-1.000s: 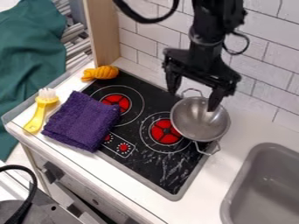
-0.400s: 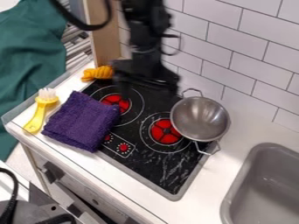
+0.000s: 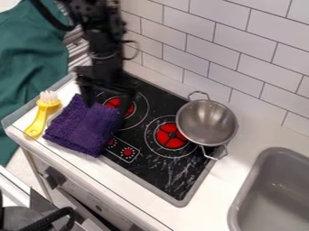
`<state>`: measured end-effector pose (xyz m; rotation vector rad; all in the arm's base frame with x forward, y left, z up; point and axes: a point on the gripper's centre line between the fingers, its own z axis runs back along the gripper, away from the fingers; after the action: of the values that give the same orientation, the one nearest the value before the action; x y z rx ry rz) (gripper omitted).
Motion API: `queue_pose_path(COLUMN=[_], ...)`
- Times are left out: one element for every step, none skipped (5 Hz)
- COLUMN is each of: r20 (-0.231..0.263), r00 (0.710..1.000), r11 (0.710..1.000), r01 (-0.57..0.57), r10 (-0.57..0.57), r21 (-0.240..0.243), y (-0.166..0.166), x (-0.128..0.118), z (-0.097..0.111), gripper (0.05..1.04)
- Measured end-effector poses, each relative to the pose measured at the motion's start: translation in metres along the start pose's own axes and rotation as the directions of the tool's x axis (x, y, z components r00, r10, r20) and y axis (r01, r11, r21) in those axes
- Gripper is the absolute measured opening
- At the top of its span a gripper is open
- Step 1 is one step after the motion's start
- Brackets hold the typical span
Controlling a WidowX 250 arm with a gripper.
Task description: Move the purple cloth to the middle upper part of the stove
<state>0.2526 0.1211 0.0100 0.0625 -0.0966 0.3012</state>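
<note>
The purple cloth (image 3: 84,128) lies folded over the left edge of the stove (image 3: 181,173), partly on its black top and partly on the white bench (image 3: 253,131) beside it. The black gripper (image 3: 107,100) hangs over the left rear part of the stove, at the upper side of the cloth, with its fingers (image 3: 125,102) spread apart and nothing held between them; whether they touch the cloth I cannot tell. On the stove, the left red burner (image 3: 123,106) is partly covered by the gripper, while the other red burner (image 3: 170,135) shows near the middle, partly covered by the pot. Two red knobs sit at the stove's front, just beside the cloth. A metal pot (image 3: 205,124) with two wire handles stands at the stove's right rear edge. Left of the stove, a yellow brush (image 3: 39,115) with white bristles lies near the cloth. A grey sink (image 3: 274,194) is set to the stove's right, a white tiled wall (image 3: 211,58) rises behind it, and green fabric (image 3: 30,58) hangs beyond its left side.
</note>
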Motion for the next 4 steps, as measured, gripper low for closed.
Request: queue_pose_path(r20=[-0.028,-0.060,-0.079,-0.092], r00=[1.000,0.997,0.997,0.995], r11=[1.000,0.999,0.999,0.998], r01=[0.009,-0.050,-0.025,0.024], r10=[-0.009,0.049,0.022,-0.029], r21=[-0.006,-0.014,-0.030,-0.054], y=[0.022,0.044,0.044,0.028], x=[-0.008,-0.021,-0.025,-0.014], z=[-0.017,-0.032,-0.044,-0.050], gripper=[1.009,1.009,1.009,1.007])
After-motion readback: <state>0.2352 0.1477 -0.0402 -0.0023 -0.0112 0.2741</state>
